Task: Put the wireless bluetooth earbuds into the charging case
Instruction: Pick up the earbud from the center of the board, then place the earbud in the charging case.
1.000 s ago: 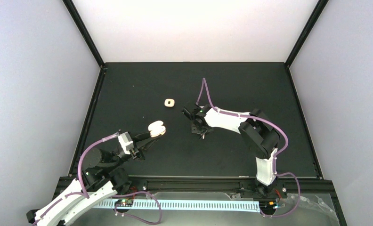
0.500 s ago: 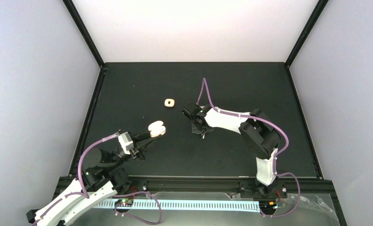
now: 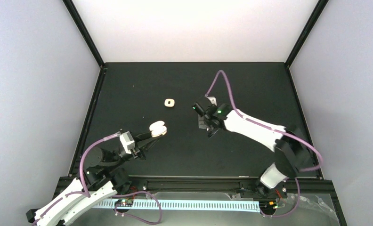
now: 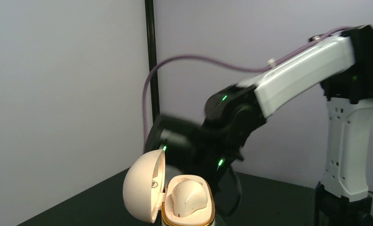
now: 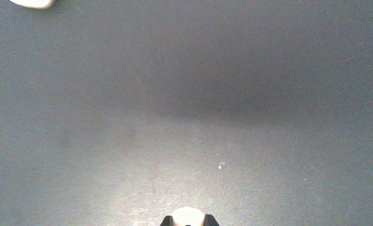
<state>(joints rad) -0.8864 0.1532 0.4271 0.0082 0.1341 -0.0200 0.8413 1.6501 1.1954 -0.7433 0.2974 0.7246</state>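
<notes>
An open cream charging case (image 3: 158, 128) is raised off the table at the tips of my left gripper (image 3: 152, 133), which is shut on its base. In the left wrist view its lid (image 4: 142, 186) hangs open to the left, and one white earbud (image 4: 188, 197) sits in the gold-rimmed base (image 4: 187, 219). My right gripper (image 3: 208, 130) is over the middle of the mat, right of the case and apart from it. In the right wrist view a small rounded white earbud (image 5: 188, 217) is pinched between its two black fingertips (image 5: 209, 220). The right gripper (image 5: 188, 221) faces down at the mat.
A small cream piece (image 3: 169, 102) lies on the black mat (image 3: 250, 84) behind the held case. A cream thing (image 5: 33, 3) cuts the top left edge of the right wrist view. The right arm (image 4: 297, 75) fills the space behind the open case. Black frame posts stand at the mat's corners.
My right arm has stretched out, its elbow swinging right and toward the near edge, and its gripper has shifted slightly right. The left arm and the open case have not moved.
</notes>
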